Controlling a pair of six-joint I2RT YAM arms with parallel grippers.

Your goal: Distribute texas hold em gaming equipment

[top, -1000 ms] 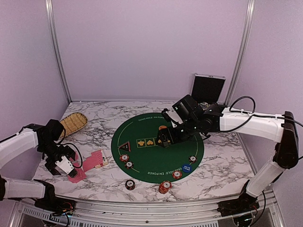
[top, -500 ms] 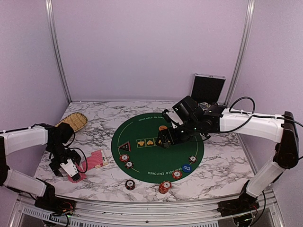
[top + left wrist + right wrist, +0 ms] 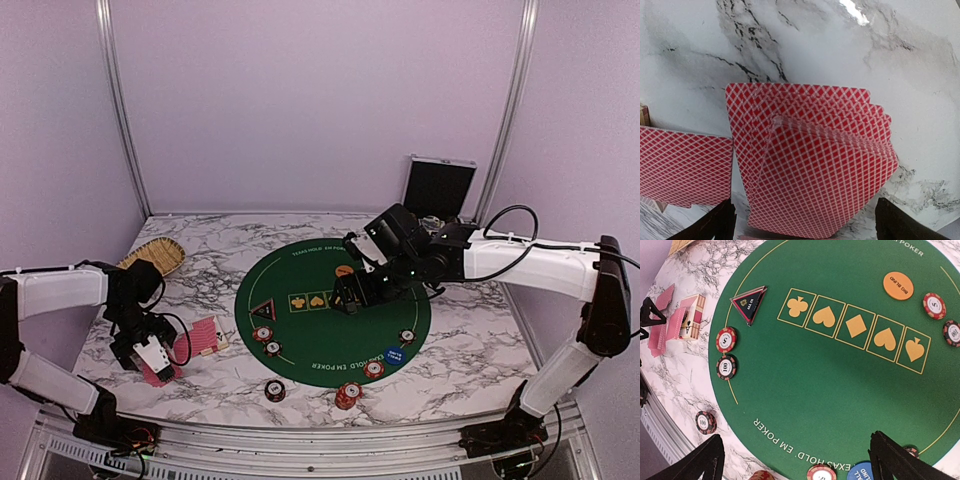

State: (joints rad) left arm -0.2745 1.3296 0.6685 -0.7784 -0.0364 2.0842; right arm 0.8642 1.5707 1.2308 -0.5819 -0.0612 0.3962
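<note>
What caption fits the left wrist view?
Open left pincer hovers over fanned red-backed cards on the marble table.

Bare bench point(image 3: 470, 360) lies right of the mat point(image 3: 320, 345); chips point(image 3: 262, 334) dot the mat's near rim, cards point(image 3: 200, 337) crowd the left, basket point(image 3: 155, 258) behind them.

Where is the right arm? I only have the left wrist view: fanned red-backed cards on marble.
Observer: The right gripper hangs open above the middle of a round green poker mat, holding nothing.
Operator: Any chips dealt out?
Observer: Two chips lie at the mat's left edge, just on the near side of the black triangular marker.
Operator: And the blind discs?
Observer: The orange disc lies on the mat beyond the printed suit row, and the blue disc at its near right edge.
</note>
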